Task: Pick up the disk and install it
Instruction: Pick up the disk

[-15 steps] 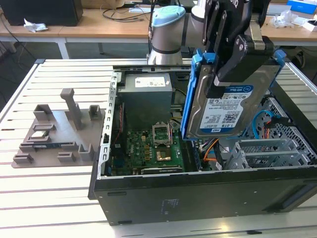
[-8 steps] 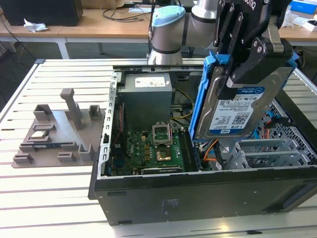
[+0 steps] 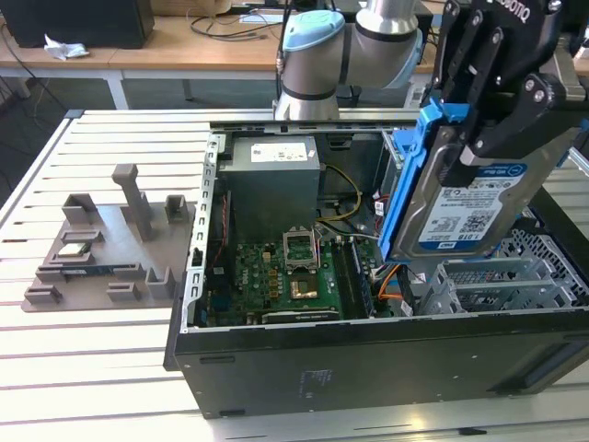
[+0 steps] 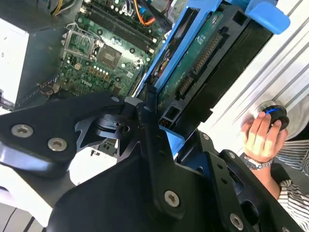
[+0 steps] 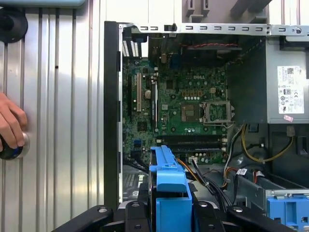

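Gripper (image 3: 492, 129) is pinching the disk (image 3: 460, 212) at its upper end, fingers pressed across the blue carrier frame. The disk hangs tilted in the air above the open case (image 3: 368, 359), over the case's end at the exterior view's right, label facing out. It is not seated.

We judge the disk stiff, dense for its size and shock-sensitive. The metal faces look slick. The second wrist view shows bare circuit board on its underside (image 4: 203, 63), so the hold belongs on the carrier's side rails, not the board. The plastic carrier may flex a little.

Below the disk, inside the case, sits a grey metal cage (image 3: 497, 281) with upright walls. We'd call that entry tight. Orange cables (image 3: 391, 281) lie just beside the cage. Further inside the case are the motherboard (image 3: 285, 276), then the power supply box (image 3: 271, 180) against the case's far wall.

There is open air above the case. Outside the case, on the slatted table (image 5: 63, 96), a person's hand (image 4: 260, 137) rests on a round knob (image 4: 273, 113).
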`<state>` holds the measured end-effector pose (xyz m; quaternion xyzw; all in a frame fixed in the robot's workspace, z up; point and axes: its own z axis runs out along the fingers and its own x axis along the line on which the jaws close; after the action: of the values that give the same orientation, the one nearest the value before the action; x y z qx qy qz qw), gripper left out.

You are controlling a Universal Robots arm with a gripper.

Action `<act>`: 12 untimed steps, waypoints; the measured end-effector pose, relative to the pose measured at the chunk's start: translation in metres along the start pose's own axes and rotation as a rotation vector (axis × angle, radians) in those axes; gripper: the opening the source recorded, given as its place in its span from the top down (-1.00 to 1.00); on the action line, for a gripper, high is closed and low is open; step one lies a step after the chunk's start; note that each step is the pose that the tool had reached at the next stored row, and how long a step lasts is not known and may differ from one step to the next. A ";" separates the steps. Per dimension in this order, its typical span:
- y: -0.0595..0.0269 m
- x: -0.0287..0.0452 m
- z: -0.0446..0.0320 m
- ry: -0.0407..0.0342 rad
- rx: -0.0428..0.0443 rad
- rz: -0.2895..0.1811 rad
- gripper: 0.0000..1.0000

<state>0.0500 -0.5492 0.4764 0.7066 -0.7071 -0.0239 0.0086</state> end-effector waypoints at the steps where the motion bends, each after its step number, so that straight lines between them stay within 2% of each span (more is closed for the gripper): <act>1: -0.0034 0.0015 -0.0001 -0.0041 -0.0009 0.000 0.26; 4: -0.0147 0.0066 -0.0002 -0.0077 -0.0048 0.000 0.26; 10: -0.0371 0.0072 0.0053 -0.0075 -0.0147 -0.001 0.26; 12: -0.0524 0.0072 0.0105 -0.0072 -0.0209 -0.003 0.26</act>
<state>0.1018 -0.5561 0.4634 0.7076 -0.7056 -0.0339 0.0134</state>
